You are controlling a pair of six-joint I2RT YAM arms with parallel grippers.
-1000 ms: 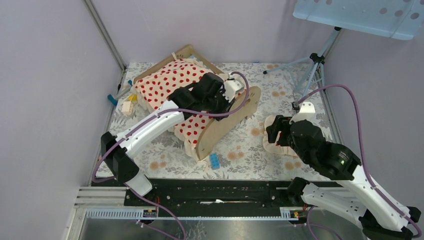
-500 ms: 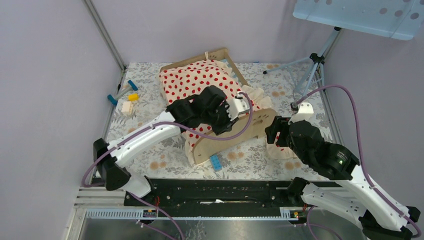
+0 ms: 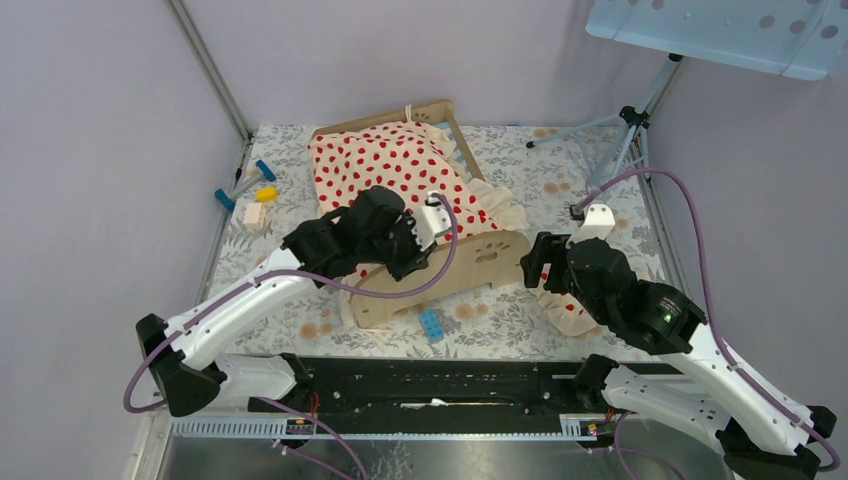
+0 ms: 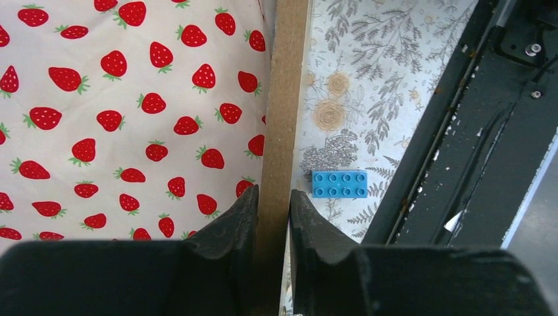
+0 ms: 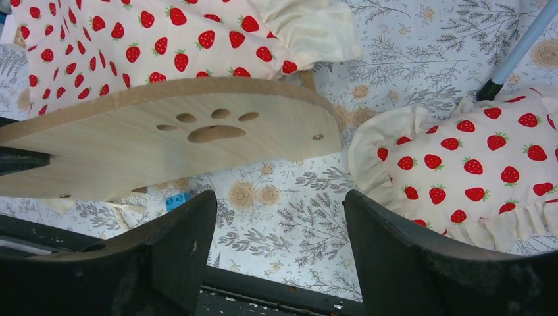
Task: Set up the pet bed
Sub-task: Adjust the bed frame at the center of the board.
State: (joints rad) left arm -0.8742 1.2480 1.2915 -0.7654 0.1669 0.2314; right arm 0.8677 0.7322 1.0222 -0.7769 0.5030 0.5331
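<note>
Looking down from the top view, you see the pet bed [image 3: 472,272] in the middle of the table [image 3: 560,170], its length running from near to far. Its near end board, the one with the paw-shaped cut-out, faces the arm bases; its far end board stands close to the back wall. A cream blanket [image 3: 385,165] printed with red strawberries covers the bed, and its ruffled edge spills over the right side rail.

Your left gripper [image 3: 428,243] is clamped on the top edge of the near end board. In the left wrist view, its two fingers [image 4: 237,224] press against opposite faces of the board, with the blanket on one side and the flowered table cover on the other.

Your right gripper [image 3: 541,262] hangs just right of the near end board, jaws well apart and holding nothing. In the right wrist view, only the flowered cover shows in the gap. A small ruffled pillow [image 5: 474,161] in the same strawberry print lies on the table to the right of the end board, apart from the bed.

A blue toy brick [image 3: 431,324] lies on the table just on the near side of the end board. Several small coloured blocks [image 3: 255,195] lie by the left edge, and a tripod [image 3: 625,140] stands at the far right corner.
</note>
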